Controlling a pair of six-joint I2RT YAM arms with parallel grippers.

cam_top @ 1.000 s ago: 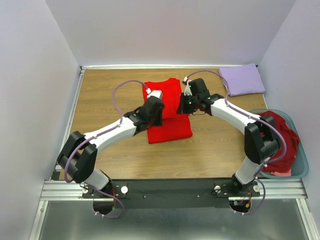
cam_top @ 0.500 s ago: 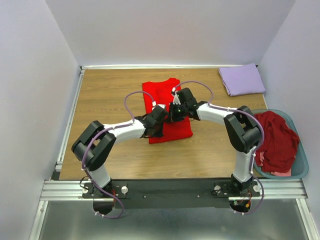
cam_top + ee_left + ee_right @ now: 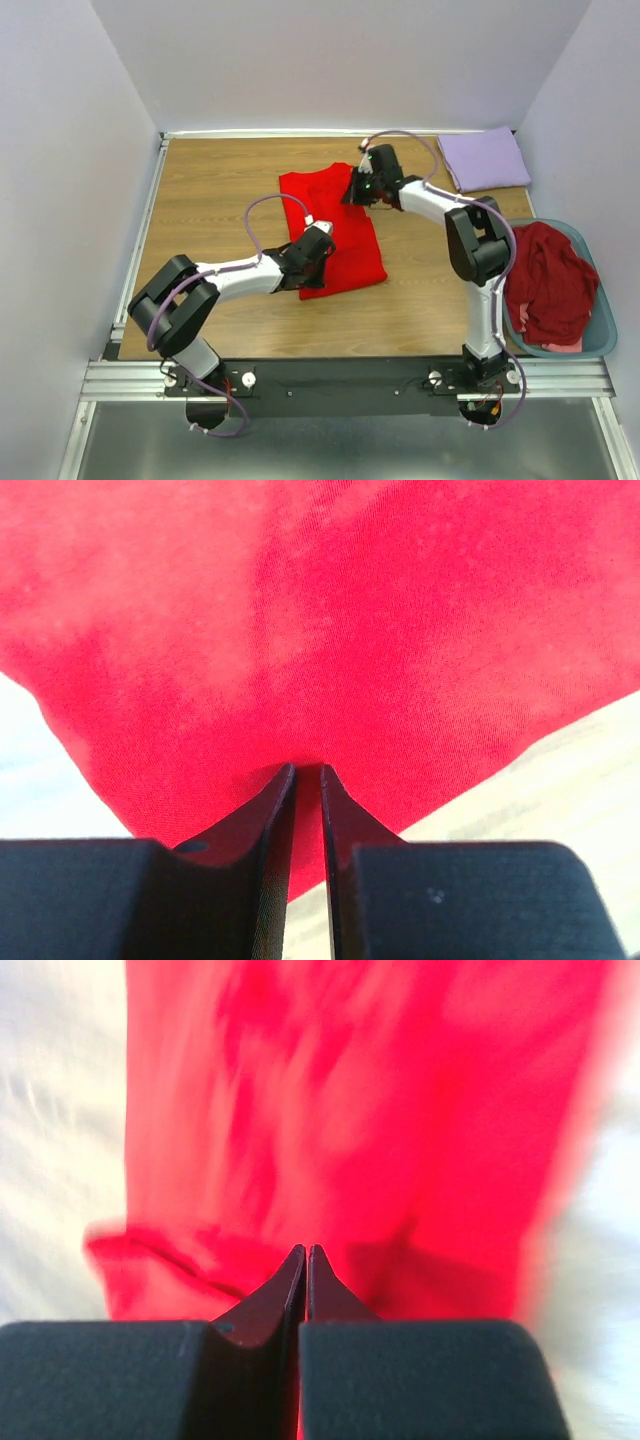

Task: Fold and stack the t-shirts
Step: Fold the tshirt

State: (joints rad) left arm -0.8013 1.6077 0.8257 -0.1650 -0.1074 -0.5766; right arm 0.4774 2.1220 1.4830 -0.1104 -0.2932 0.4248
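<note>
In the top view, the red shirt (image 3: 350, 250) is being seen near the middle of the table (image 3: 210, 180). It is folded narrow and lying askew, its far end leaning left. The left gripper (image 3: 322, 238) is being pressed down on the shirt's near-left part. The right gripper (image 3: 358, 188) is being pressed down on its far-right corner. A lavender shirt (image 3: 485, 158) is lying folded at the table's far right corner, well apart from the red one. Maroon shirts (image 3: 545, 280) are being kept in a heap in the basket (image 3: 603, 335) beside the table's right edge.

In the left wrist view, the jaws are being held almost together, with only a thin slit between them. Red cloth is being seen through that slit, near an edge of the shirt. Pale tabletop is being shown on both sides.

In the right wrist view, which is blurred, the jaws are being pressed tight together. A rumpled fold of the red shirt is being gripped at their tips.
</note>
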